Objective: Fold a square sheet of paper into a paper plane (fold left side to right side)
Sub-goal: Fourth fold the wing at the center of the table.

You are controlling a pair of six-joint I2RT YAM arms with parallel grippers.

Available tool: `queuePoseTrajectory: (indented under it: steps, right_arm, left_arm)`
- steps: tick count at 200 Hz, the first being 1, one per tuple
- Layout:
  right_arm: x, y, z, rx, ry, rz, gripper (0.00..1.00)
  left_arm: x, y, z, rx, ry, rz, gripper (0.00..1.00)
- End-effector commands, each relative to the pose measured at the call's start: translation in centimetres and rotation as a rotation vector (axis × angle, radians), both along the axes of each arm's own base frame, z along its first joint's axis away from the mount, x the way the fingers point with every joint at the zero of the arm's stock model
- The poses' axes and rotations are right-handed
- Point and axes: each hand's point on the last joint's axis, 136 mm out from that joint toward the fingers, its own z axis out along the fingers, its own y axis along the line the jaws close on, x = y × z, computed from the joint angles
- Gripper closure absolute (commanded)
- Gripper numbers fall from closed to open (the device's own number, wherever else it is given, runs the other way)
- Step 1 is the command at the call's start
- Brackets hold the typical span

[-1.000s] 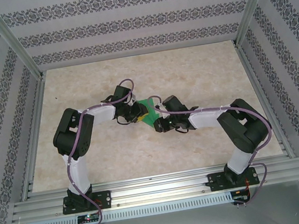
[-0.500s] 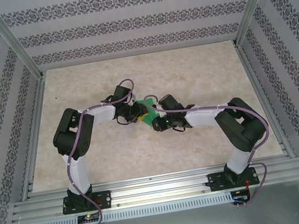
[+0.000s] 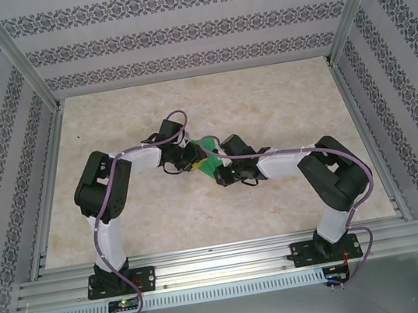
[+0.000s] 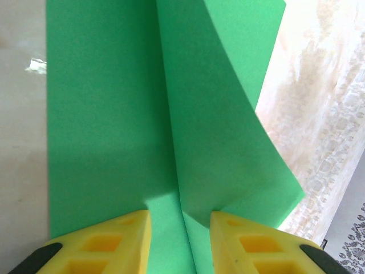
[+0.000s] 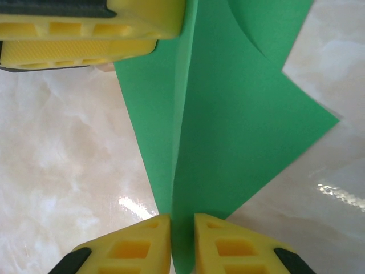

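From above, you had the thin, bright green square sheet of paper [image 4: 108, 114] near the middle of the pale marbled counter [image 3: 264, 101]. Both arms met over it and hid most of it. The wrist cameras showed what that view could not: a raised crease running up the sheet, with one half lifted and curling off the counter.

In the left wrist view the crease ran from 6 to 12 o'clock. Your left tool [image 4: 179, 237] straddled it at 6 o'clock, its yellow fingers [image 4: 122, 240] clearly apart, with green showing on both sides of the ridge.

In the right wrist view your right tool [image 5: 182, 234] was closed to a thin slit on the same ridge at 6 o'clock. The left tool's yellow finger sat at 11 o'clock.

From above, the sheet's long axis lay roughly 12 to 6 o'clock. Compared with a second earlier, the right arm had pushed toward 9 o'clock, and less green showed between the tools.
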Motion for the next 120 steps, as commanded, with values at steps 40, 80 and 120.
queuePoseTrajectory:
  steps: [40,80,120]
  right_arm:
    - [-0.7,0.3,-0.8,-0.028,0.013,0.028,0.85]
    - [-0.2,0.2,0.3,-0.027,-0.004,0.019,0.80]
    - [0.4,-0.4,2.8,-0.052,-0.062,-0.001,0.73]
  left_arm:
    - [-0.5,0.1,-1.6,0.035,0.015,-0.009,0.66]
    - [-0.5,0.1,-1.6,0.033,0.013,-0.010,0.66]
    - [-0.5,0.1,-1.6,0.034,0.013,-0.012,0.66]
